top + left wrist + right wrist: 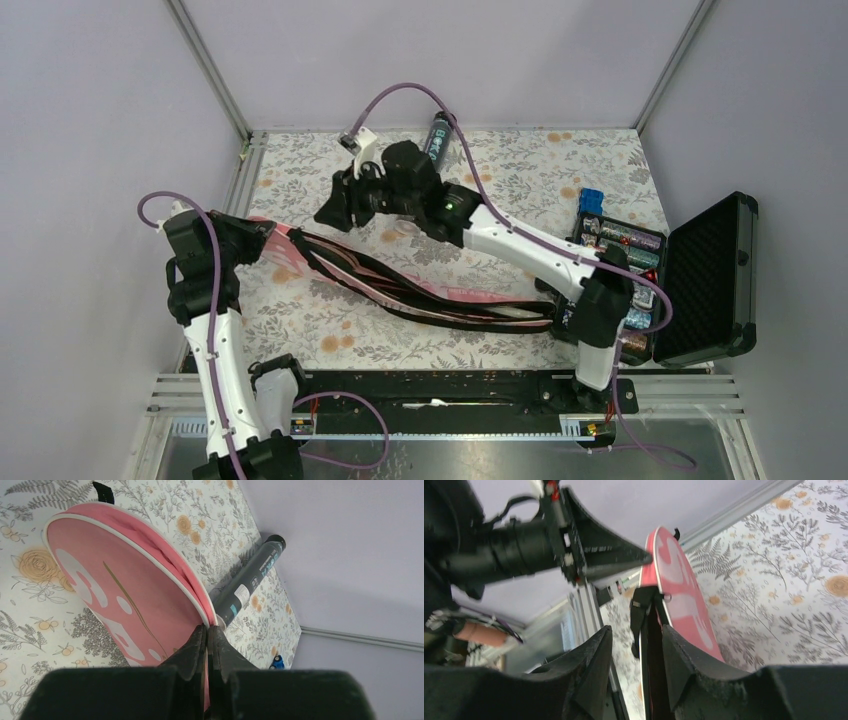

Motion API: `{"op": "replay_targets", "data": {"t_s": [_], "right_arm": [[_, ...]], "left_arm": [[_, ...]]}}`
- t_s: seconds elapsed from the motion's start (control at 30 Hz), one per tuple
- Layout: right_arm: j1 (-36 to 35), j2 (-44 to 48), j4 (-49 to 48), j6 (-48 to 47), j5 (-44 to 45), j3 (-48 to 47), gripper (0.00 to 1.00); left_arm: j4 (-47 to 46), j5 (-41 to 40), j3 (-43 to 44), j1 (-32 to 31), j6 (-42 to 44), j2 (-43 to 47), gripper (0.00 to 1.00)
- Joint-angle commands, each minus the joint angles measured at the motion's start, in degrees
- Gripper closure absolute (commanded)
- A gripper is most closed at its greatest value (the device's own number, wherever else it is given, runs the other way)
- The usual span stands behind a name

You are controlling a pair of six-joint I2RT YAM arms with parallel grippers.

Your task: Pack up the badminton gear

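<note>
- Its own wrist view shows the left claw (206, 630) clamped on the pink bag (125, 595) rim, with the black tube (248, 580) beyond.
- The right claw (636, 630) gapes, with the strap (639, 610) ahead of its fingers.
- Overhead, the black case (712, 270) far right of both holds rolls (620, 237).

Top looks down; close wrist views share bag (115, 600).

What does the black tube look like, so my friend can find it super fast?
Find the flowery table and look along its far edge, against the back wall. Near the middle lies the black tube, beyond the long pink bag. It is the only thin round stick shape, dark with teal print, while the bag is flat and pink and the black case is boxy.
</note>
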State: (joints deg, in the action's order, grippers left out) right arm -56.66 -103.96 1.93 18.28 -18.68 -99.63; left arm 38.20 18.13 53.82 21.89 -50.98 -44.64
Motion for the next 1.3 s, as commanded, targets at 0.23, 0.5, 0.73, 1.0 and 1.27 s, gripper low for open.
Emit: {"op": "replay_targets", "data": {"t_s": [0.23, 0.5, 0.73, 1.0, 1.27], "right_arm": [[1.03, -15.80, -0.34, 16.43, -4.53, -14.66, 0.50], [1.03, -18.67, -9.22, 25.66, -6.77, -11.46, 0.50], [1.01, -17.96, -14.80, 28.86, -7.43, -7.48, 0.55], [1.03, -18.21, -16.81, 30.51, -7.39, -6.61, 0.57], [1.03, -18.63, -17.73, 32.38, -8.71, -7.47, 0.64]], "left_arm": [[-4.97, 7.56, -1.26, -0.31, 1.04, 3.05, 1.00], [-5.67, 7.18, -2.05, -0.28, 0.66, 3.29, 1.00], [-5.83, 6.79, -2.19, -0.27, 0.71, 3.03, 1.00], [-6.03, 6.54, -2.49, -0.27, 0.62, 3.06, 1.00], [-6.07, 6.14, -2.59, -0.31, 0.47, 3.16, 1.00]]}}
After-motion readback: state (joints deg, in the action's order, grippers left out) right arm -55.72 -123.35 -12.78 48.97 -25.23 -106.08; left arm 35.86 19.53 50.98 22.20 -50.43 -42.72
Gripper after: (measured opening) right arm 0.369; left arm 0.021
